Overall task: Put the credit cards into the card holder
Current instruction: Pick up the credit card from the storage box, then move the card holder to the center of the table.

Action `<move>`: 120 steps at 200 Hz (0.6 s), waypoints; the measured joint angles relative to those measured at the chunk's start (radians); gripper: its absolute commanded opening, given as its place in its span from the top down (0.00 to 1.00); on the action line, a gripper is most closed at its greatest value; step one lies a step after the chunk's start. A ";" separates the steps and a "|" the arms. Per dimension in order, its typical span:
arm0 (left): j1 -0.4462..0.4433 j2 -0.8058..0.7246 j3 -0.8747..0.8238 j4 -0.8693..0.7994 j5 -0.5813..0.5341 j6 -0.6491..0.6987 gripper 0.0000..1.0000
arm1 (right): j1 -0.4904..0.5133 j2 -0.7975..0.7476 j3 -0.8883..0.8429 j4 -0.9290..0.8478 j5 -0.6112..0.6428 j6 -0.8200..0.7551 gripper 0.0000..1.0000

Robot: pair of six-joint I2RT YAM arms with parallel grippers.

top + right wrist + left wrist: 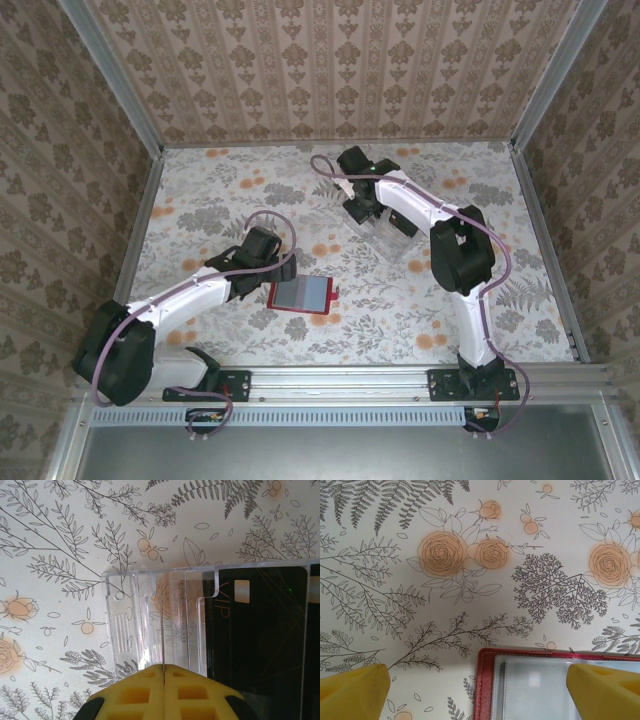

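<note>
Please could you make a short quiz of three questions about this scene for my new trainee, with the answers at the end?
1. True or false: the left end effector is wide open, beside the edge of the red card holder.
2. Where does the black credit card lie?
A. in the clear tray
B. in a pocket of the holder
C. on the bare table
3. Fill the gap: the fingers of the right end effector are ____ (open or shut).

Key: 1 true; 2 A; 3 shut.
</note>
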 measured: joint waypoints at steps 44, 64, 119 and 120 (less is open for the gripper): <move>0.000 0.021 0.000 -0.001 -0.002 0.000 0.00 | 0.002 -0.099 0.000 0.000 -0.042 0.031 1.00; 0.000 0.021 0.000 0.000 -0.005 0.000 0.00 | 0.014 -0.163 0.000 0.001 -0.066 0.067 1.00; 0.001 -0.009 -0.037 0.008 -0.005 -0.025 0.00 | 0.119 -0.328 -0.179 0.087 -0.194 0.324 1.00; 0.001 -0.011 -0.039 0.008 -0.005 -0.026 0.00 | 0.122 -0.330 -0.182 0.090 -0.195 0.330 1.00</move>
